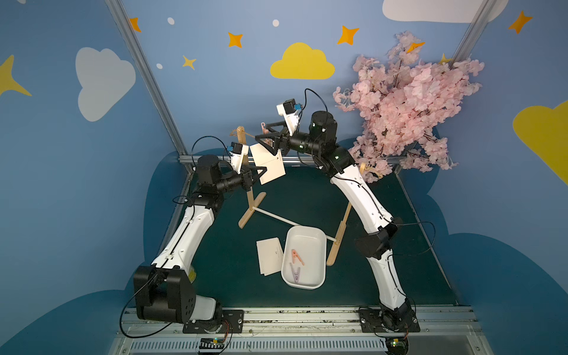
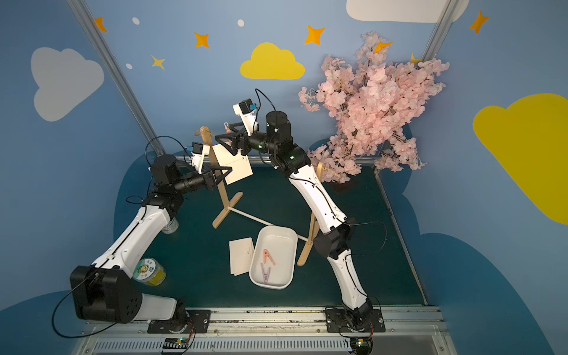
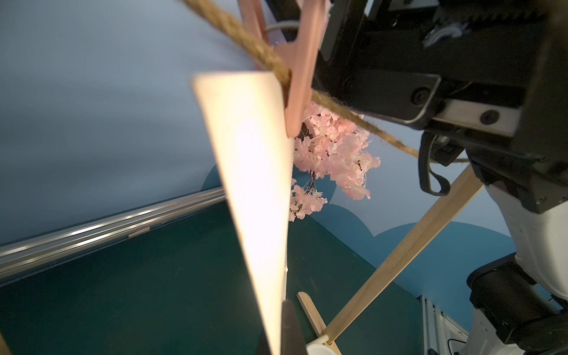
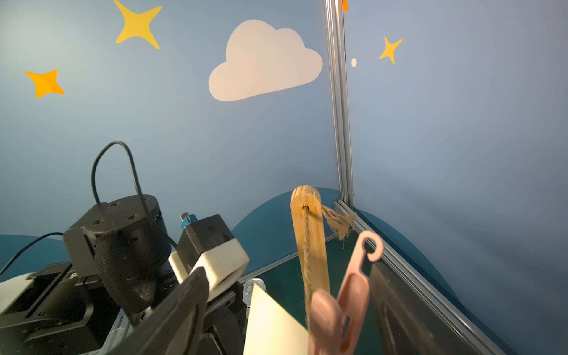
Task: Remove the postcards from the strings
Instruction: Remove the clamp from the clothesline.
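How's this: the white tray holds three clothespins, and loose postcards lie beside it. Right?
No. The white tray holds two, a pink clothespin and a purple clothespin, as both top views show. The loose postcards do lie beside it.

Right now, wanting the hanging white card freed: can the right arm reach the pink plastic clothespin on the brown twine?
Probably yes: the right gripper stands open around the pink plastic clothespin, nothing between.

Rough jute string [image 3: 384, 136]; matt paper postcard [image 3: 255, 184] (smooth wooden post [image 4: 318, 252]).
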